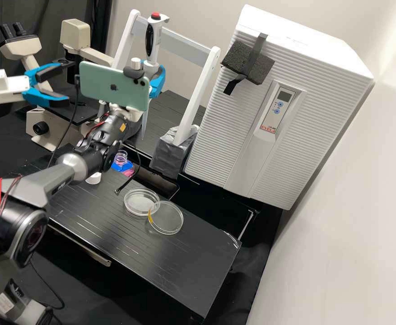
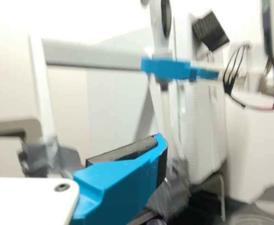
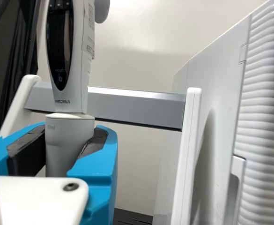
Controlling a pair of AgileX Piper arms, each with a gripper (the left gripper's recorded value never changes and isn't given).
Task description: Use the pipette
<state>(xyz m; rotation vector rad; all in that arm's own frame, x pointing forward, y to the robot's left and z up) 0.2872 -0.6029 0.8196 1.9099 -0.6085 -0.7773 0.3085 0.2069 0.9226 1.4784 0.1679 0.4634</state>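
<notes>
The white pipette with a red top button [image 1: 151, 36] is held upright in the upper middle of the high view, in front of the grey crossbar of a white A-shaped stand [image 1: 198, 92]. The right gripper [image 3: 66, 140] is clamped on its pale lower barrel, a blue finger on either side with the pads against it. A mint-green phone [image 1: 114, 85] sits in front of that gripper in the high view and hides part of it. The stand's near foot is wrapped in grey tape [image 1: 173, 149].

At the upper left, well apart from the pipette, the left gripper [image 1: 64, 85] has its blue fingers spread wide with nothing between them, in front of a beige microscope [image 1: 48, 122].

Right of the stand rises a large white ribbed cabinet [image 1: 279, 104], a black foam block [image 1: 247, 63] strapped near its top.

In the lower middle, on the black grooved tray [image 1: 184, 271], two clear round dishes [image 1: 141, 201] lie touching. A small clear bottle of pink liquid [image 1: 122, 158] stands up and left of them, with a white cap [image 1: 94, 178] near it.
</notes>
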